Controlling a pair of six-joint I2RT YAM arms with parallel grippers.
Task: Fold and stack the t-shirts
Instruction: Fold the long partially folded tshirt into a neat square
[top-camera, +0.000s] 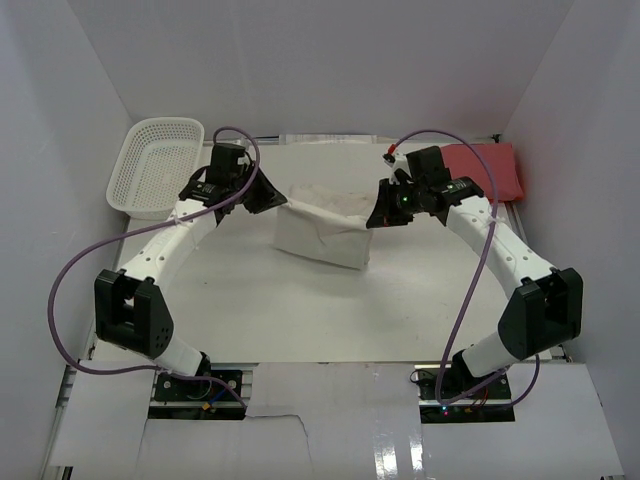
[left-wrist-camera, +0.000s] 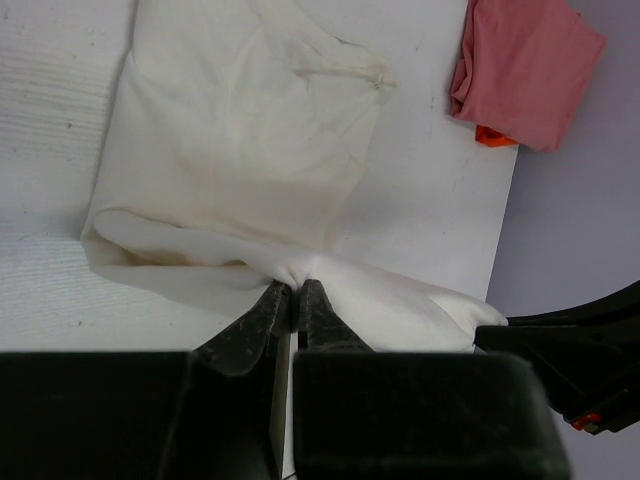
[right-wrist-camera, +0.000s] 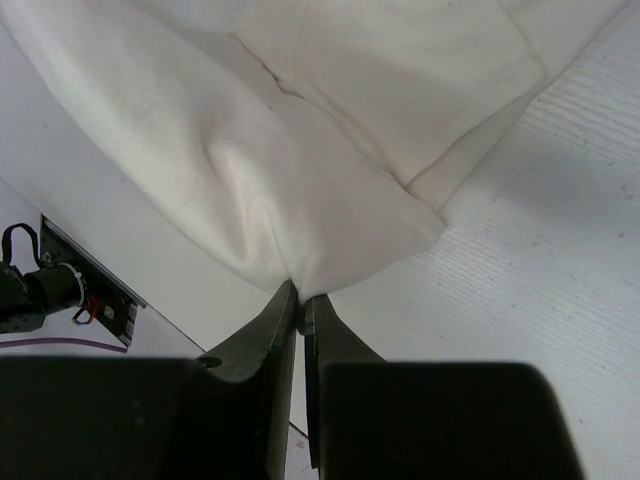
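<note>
The cream-white t-shirt (top-camera: 320, 232) is in the middle of the bench (top-camera: 300, 320), between the two arms. A lifted edge runs from the left jaws to the right jaws, and the rest of the cloth falls toward the near side, where the lower part rests on the bench.

In the left wrist view, the left jaws are pressed together on a small gathered fold at the edge of the cream-white t-shirt (left-wrist-camera: 250, 130). The cloth makes wrinkles that run to this point. In the right wrist view, the right jaws are also clamped on a pinch of the same shirt (right-wrist-camera: 330, 130), at a rounded corner of the cloth, and only a thin slit shows between them.

The red t-shirt (top-camera: 485, 170) lies at the far right corner of the bench, well apart from the cream-white one and behind the right arm (top-camera: 500, 250). It looks loosely folded. The white mesh basket (top-camera: 155, 165) stands tilted at the far left corner, just beside the left arm (top-camera: 170, 235)
</note>
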